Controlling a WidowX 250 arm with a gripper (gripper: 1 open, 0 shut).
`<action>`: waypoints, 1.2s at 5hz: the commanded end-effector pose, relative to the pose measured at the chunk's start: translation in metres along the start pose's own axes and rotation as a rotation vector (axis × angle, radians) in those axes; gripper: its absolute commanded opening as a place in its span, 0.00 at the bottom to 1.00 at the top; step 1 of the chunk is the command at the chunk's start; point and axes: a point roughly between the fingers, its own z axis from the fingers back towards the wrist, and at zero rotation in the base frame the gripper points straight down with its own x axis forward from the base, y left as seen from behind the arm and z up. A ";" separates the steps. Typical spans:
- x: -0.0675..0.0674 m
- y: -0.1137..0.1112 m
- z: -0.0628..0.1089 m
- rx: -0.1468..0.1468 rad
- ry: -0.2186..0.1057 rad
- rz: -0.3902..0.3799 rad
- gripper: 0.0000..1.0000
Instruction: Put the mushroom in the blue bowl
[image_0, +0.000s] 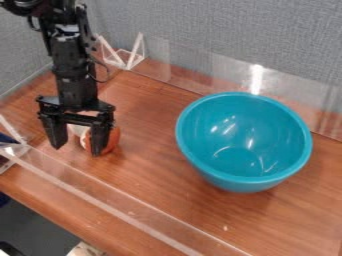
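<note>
One toy mushroom, one blue bowl seen on wooden tabletop. Mushroom partly hidden by black claw, left of bowl; claw fingers spread apart around it. Bare wood left between mushroom and bowl. Bowl's far rim set near clear back panel.

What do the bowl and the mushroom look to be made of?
Blue bowl: probably glossy plastic, going by the bright highlights on its smooth, evenly coloured inner wall, though glazed ceramic is possible. Mushroom: partly hidden by the hand; its reddish-brown cap looks smooth, perhaps painted wood or plastic.
</note>
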 end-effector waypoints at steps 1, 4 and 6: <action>0.005 -0.005 0.003 -0.001 -0.030 -0.006 1.00; 0.011 -0.009 -0.008 -0.009 -0.040 -0.001 1.00; 0.011 -0.011 -0.007 -0.010 -0.050 -0.008 0.00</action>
